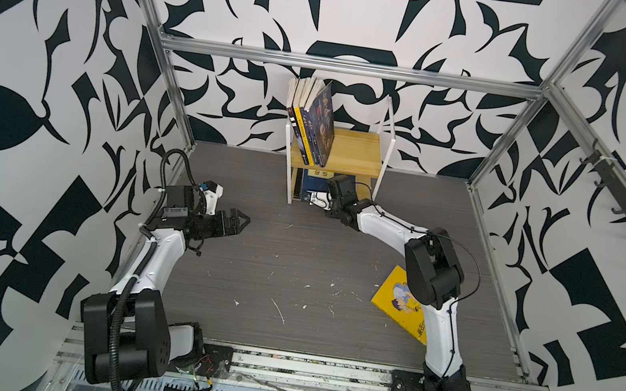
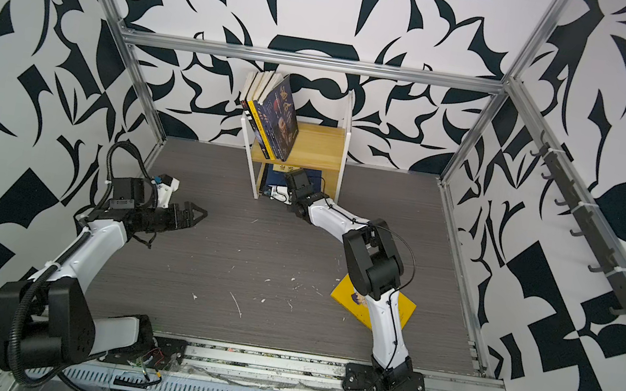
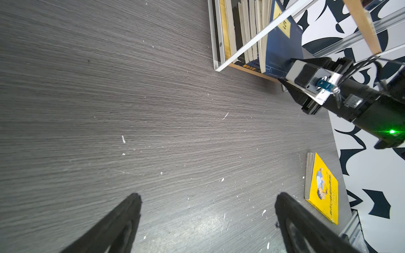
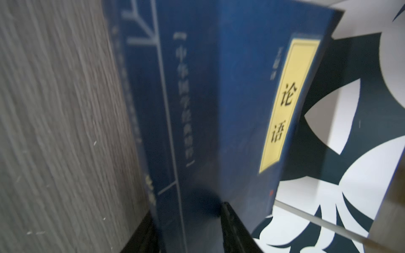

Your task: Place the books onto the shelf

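Low at the back in a top view, the right claw [image 1: 313, 198] reaches the lower tier of the small wooden white-framed shelf [image 1: 356, 148]; the left claw [image 1: 240, 219] hangs released. Right wrist view: jaws seemingly clench a navy yellow-labelled paperback [image 4: 208, 109]; best eased in upright.

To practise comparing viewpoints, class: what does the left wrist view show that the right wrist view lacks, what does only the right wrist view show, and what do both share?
Left wrist only: the yellow book lying flat on the table, the left gripper open, a row of books beside the navy book. Right wrist only: both fingers of the right gripper, either side of that book's near edge, and readable characters on its yellow label. Both: the navy book, its label, the white frame of the shelf, the grey table, the patterned wall.
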### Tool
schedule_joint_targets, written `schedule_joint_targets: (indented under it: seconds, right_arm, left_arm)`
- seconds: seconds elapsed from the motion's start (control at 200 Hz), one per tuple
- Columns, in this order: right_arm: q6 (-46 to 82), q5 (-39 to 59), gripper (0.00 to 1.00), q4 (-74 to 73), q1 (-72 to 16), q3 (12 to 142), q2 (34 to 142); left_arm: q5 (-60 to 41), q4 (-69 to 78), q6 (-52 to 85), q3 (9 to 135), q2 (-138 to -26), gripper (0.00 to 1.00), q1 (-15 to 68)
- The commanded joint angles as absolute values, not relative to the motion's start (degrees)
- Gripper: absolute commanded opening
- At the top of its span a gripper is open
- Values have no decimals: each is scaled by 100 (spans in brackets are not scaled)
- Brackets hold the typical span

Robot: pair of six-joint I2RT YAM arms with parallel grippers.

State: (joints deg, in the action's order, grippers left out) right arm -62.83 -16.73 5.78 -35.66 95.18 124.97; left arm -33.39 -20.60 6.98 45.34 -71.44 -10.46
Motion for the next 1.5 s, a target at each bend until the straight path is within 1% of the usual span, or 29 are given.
schedule_joint_targets:
  seconds: [0.0, 0.225, 0.24, 0.275, 0.465, 0.675, 0.905, 1.49]
  right_arm:
    - [-6112, -1444, 45, 852, -3573, 9863, 12496]
    - [-5855, -1164, 45, 1339, -3560, 10292, 12561]
    - [-5820, -966, 45, 1402, -3560, 10316, 12553]
    - [-5760, -854, 45, 1558, -3559, 10362, 12535]
    - [-5487, -518, 48, 1992, -3535, 10355, 12311]
    - [-5366, -513, 49, 2056, -3442, 10334, 12299]
    - [-5386, -606, 47, 2022, -3409, 10519, 12452]
    - [-5475, -694, 32, 1889, -3381, 10938, 12829]
  left_arm:
    - [-3368, -2102, 621, 4430, -7163, 100, -1077]
    - [-3384, -2076, 618, 4412, -7172, 100, -1081]
    - [-3388, -2074, 623, 4412, -7172, 99, -1076]
    - [-3376, -2078, 620, 4414, -7172, 99, -1088]
    - [-3384, -2076, 622, 4415, -7162, 99, -1098]
    - [-3395, -2057, 617, 4395, -7119, 100, -1112]
    - [-3394, -2068, 624, 4395, -7085, 99, -1121]
    - [-3401, -2048, 624, 4368, -7075, 100, -1128]
